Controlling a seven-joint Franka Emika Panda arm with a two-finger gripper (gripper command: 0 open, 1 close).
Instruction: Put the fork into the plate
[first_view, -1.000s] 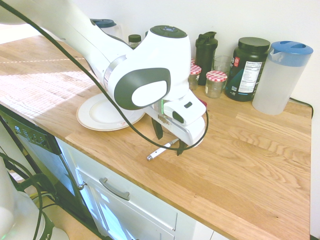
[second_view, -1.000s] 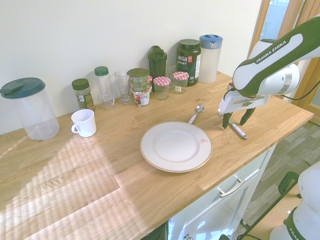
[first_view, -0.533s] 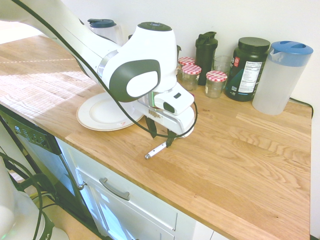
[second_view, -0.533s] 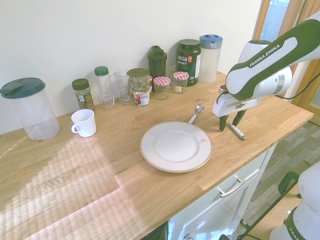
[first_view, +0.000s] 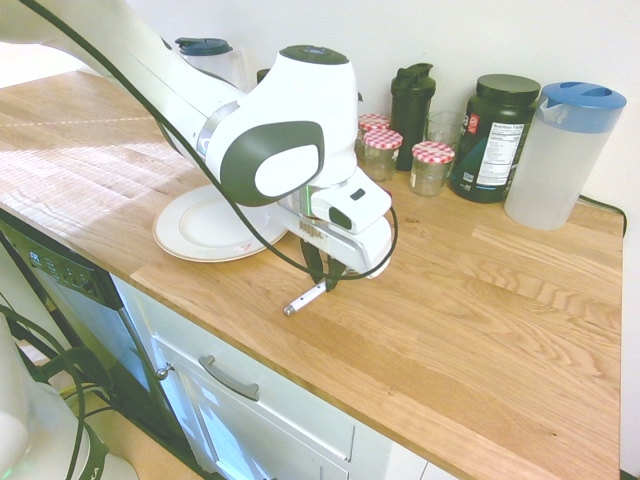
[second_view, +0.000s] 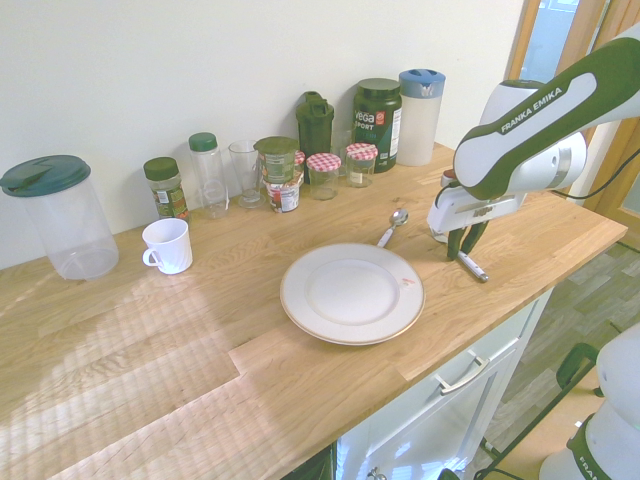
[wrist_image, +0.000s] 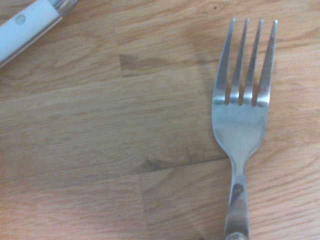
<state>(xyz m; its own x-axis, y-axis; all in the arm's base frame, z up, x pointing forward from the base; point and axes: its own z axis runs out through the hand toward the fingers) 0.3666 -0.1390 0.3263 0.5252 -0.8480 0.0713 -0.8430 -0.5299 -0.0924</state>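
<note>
The fork (first_view: 300, 300) lies flat on the wooden counter, white handle toward the front edge; in the wrist view its silver tines (wrist_image: 245, 100) show sharply. My gripper (first_view: 320, 272) is lowered over the handle, one finger on each side, and has narrowed until only a small gap is left. From the other side, the gripper (second_view: 461, 247) stands over the fork (second_view: 474, 268) to the right of the plate (second_view: 350, 295). The round white plate (first_view: 195, 235) is bare and carries a small red mark near its rim.
A white-handled spoon (second_view: 392, 225) lies between the plate and the jars; its handle (wrist_image: 25, 25) shows in the wrist view. Jars, bottles, a dark tub (first_view: 495, 135) and a blue-lidded pitcher (first_view: 560, 150) line the wall. A white mug (second_view: 168, 245) stands to the left.
The fingers have narrowed from wide open to close around the fork handle, and the hand has shifted slightly toward the plate. The fork's handle end has turned a little.
</note>
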